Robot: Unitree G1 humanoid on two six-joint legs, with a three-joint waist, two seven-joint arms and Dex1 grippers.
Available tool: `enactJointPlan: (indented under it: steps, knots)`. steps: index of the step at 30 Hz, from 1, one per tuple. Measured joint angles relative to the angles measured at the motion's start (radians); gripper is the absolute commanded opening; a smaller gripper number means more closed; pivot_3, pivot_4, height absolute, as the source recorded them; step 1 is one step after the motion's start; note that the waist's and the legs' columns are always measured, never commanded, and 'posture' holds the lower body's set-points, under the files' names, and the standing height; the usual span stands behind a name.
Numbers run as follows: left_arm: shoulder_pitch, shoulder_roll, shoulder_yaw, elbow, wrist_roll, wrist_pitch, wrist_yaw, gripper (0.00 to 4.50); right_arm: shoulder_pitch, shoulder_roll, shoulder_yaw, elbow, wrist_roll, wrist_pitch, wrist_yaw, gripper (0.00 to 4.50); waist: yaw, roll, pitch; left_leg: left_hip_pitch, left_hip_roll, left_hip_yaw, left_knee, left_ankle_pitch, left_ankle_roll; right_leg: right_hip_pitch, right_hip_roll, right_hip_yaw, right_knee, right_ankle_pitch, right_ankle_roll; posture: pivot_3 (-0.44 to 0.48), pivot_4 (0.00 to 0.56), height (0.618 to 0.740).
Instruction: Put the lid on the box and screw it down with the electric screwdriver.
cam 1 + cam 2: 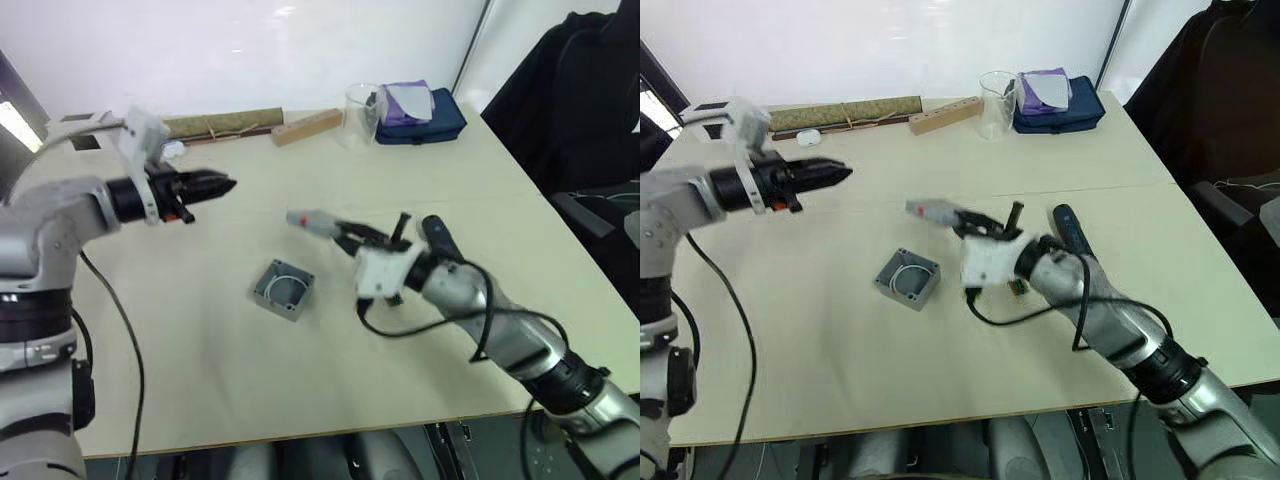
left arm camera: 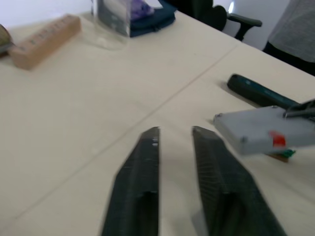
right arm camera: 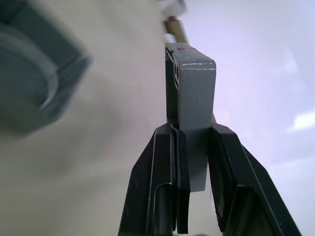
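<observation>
**Carrying the lid toward the box: placement step in hand**

The right gripper (image 1: 345, 236) clamps the lid (image 1: 312, 222) by one edge and holds it above the table (image 1: 200, 350), off to one side of the box (image 1: 284, 288) and not yet over it. The box sits open on the table, hollow up. The screwdriver (image 1: 437, 236) lies on the table beside the right forearm, untouched. The left gripper (image 1: 215, 185) hangs well apart from the box, fingers (image 2: 142, 182) slightly parted and holding nothing.

Judgement: the next move calls for bringing the lid level over the box, squaring its corners to the walls, then lowering and releasing. Screwing waits on that.
</observation>
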Motion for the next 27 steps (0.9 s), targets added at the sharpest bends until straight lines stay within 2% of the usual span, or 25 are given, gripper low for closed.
enactJointPlan:
  steps: [3, 10, 17, 27]
  knots:
    - [0.019, -0.024, -0.023, -0.013, -0.001, -0.014, -0.008, 0.02, -0.002, 0.035, 0.007, 0.055, -0.097, -0.138, -0.035, 0.37, -0.003, 0.000, 0.000, 0.001, 0.001, 0.000, 0.000, 0.000, 0.000, 0.000, 0.001, 0.000, 0.001, 0.000, 0.000, 0.000, 0.150, 0.740]
    - [0.059, -0.029, -0.129, -0.051, 0.030, -0.054, -0.034, 0.02, -0.005, 0.139, 0.013, 0.150, -0.249, -0.266, -0.062, 0.37, 0.005, 0.000, 0.000, 0.001, 0.000, -0.001, 0.001, 0.000, 0.000, 0.001, 0.000, 0.000, 0.001, 0.000, 0.000, 0.000, 0.150, 0.740]
    - [0.107, -0.021, -0.200, -0.105, 0.064, -0.081, -0.052, 0.02, 0.007, 0.184, 0.012, 0.167, -0.342, -0.304, -0.073, 0.37, 0.011, 0.000, 0.000, 0.001, 0.000, -0.001, 0.001, 0.000, 0.000, 0.002, 0.000, 0.000, 0.001, 0.000, -0.001, 0.000, 0.150, 0.740]
    - [0.140, -0.033, -0.240, -0.121, 0.090, -0.101, -0.051, 0.02, 0.018, 0.210, 0.009, 0.209, -0.426, -0.316, -0.085, 0.37, 0.022, 0.000, 0.000, 0.003, 0.000, -0.001, 0.001, 0.000, 0.000, 0.003, 0.000, 0.000, 0.002, 0.000, -0.001, 0.000, 0.150, 0.740]
